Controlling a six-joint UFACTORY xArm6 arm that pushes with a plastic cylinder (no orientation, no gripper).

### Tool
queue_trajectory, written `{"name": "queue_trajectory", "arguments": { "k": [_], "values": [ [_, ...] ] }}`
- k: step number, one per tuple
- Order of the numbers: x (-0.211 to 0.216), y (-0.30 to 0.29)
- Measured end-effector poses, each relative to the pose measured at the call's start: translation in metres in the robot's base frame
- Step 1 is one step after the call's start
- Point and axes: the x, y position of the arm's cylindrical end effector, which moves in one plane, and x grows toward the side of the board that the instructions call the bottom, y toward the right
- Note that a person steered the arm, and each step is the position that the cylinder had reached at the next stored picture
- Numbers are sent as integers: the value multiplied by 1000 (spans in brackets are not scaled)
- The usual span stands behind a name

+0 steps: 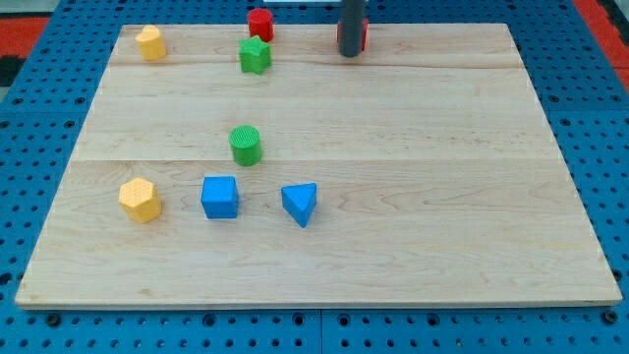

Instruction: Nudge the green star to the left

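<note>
The green star lies near the view's top, left of centre, on the wooden board. A red block stands just above it, close to it. My tip is at the view's top, well to the right of the green star, level with it. The rod hides most of another red block that stands right behind it.
A yellow block is at the top left. A green cylinder stands mid-board. Lower down are a yellow block, a blue cube and a blue triangular block. A blue pegboard surrounds the board.
</note>
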Motion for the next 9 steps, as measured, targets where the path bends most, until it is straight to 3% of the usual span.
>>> {"name": "queue_trajectory", "arguments": {
  "k": [2,9],
  "values": [
    [4,-51],
    [1,-80]
  ]
}}
